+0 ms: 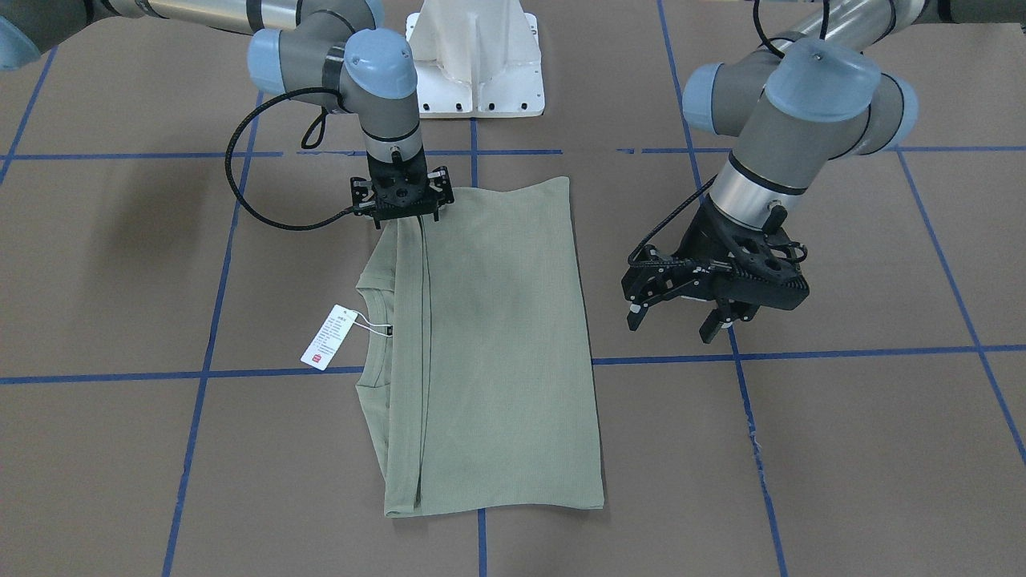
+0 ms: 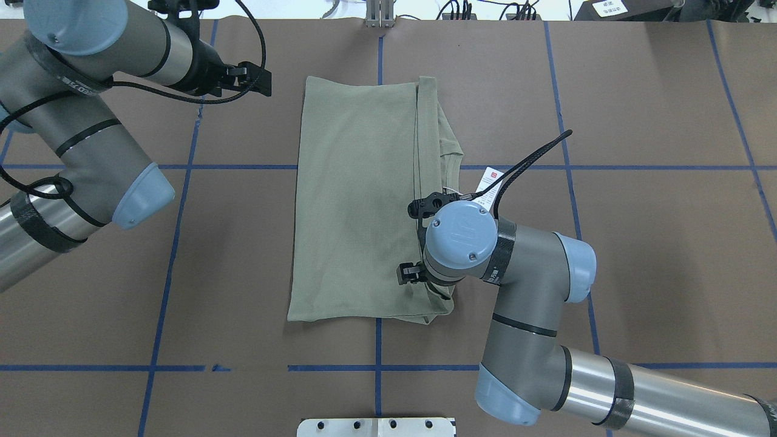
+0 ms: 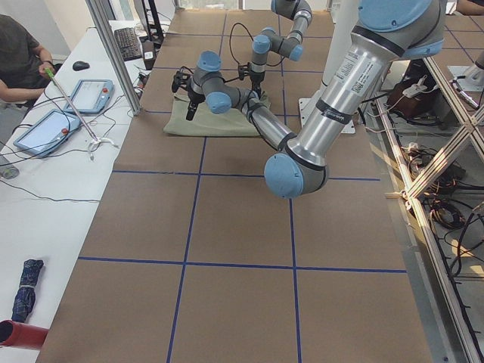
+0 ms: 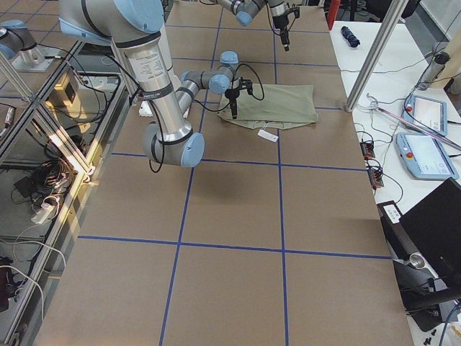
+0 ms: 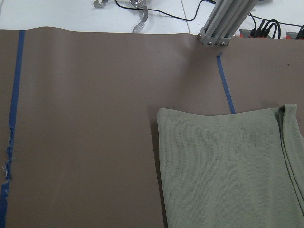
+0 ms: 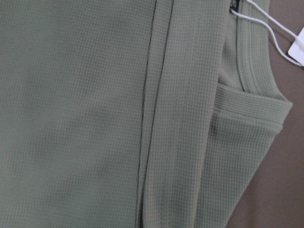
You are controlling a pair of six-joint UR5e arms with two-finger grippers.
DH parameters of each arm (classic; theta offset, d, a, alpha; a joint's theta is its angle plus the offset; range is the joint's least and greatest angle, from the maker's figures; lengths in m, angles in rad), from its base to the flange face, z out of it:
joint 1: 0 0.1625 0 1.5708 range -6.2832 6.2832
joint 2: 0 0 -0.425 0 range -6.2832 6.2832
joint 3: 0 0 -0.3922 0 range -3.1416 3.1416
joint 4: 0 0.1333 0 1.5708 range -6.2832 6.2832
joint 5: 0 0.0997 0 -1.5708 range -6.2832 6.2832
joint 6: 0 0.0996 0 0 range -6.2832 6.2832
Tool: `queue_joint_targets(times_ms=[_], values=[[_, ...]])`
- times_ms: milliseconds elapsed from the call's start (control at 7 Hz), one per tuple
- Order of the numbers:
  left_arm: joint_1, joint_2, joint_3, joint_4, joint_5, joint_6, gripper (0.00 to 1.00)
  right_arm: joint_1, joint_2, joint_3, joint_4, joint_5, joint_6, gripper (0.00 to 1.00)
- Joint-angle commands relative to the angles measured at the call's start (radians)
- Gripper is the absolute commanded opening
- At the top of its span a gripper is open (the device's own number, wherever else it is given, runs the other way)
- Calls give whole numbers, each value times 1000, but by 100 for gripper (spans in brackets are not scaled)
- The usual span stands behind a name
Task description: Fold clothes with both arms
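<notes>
The sage-green shirt (image 1: 497, 336) lies flat on the brown table, folded into a long rectangle (image 2: 358, 200). Its round collar (image 1: 373, 336) and white hang tag (image 1: 329, 336) stick out on the robot's right side. My right gripper (image 1: 401, 212) points straight down on the doubled edge at the shirt's near corner. Its linkages are spread, and no finger shows in the right wrist view, which is filled with knit fabric (image 6: 95, 118) and a corner of the tag (image 6: 297, 50). My left gripper (image 1: 672, 324) hangs open and empty above bare table, off the shirt's other long edge (image 2: 264, 76).
The white pedestal base (image 1: 473, 64) stands at the robot's side of the table. Blue tape lines (image 1: 801, 353) cross the brown surface. An aluminium post (image 3: 113, 60) and a side desk with tablets (image 3: 41, 128) lie beyond the far edge, where a person (image 3: 19, 53) sits.
</notes>
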Motion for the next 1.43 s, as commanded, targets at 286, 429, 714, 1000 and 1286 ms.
queue_joint_targets(times_ms=[286,429,714,1000,1286], values=[[4,-4,1,0,-7,-4,100,-14,-26,-10,-6,10,-1,100],[4,-5,-1,0,-9,-4,100,-16,-35,-8,-6,10,-1,100],[5,-10,1,0,-9,-5,100,-10,-50,1,-6,10,1,100],[10,-12,1,0,-9,-5,100,7,-137,77,-5,10,2,100],[16,-13,1,0,-9,-11,100,15,-237,125,6,4,-1,100]])
